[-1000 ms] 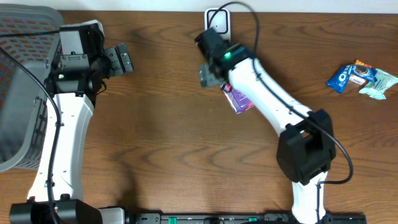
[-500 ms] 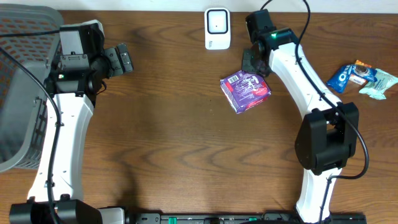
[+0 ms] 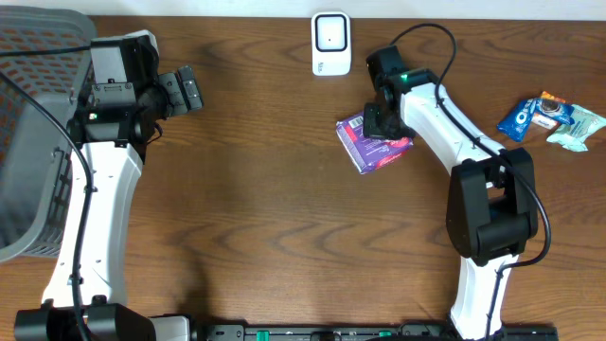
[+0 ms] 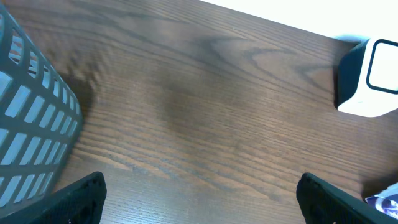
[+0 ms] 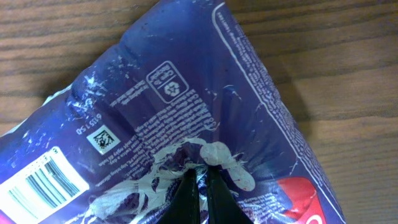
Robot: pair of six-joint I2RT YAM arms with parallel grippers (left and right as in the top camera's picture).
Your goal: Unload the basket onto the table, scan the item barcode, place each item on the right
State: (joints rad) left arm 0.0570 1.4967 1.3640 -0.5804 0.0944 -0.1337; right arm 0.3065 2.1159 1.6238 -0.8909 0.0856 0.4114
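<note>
Presently, the purple packet is clamped by its film in the right claw on the worktop near the scanner, the left claw is held apart and empty, and presentation of the barcode is judged outstanding.
</note>
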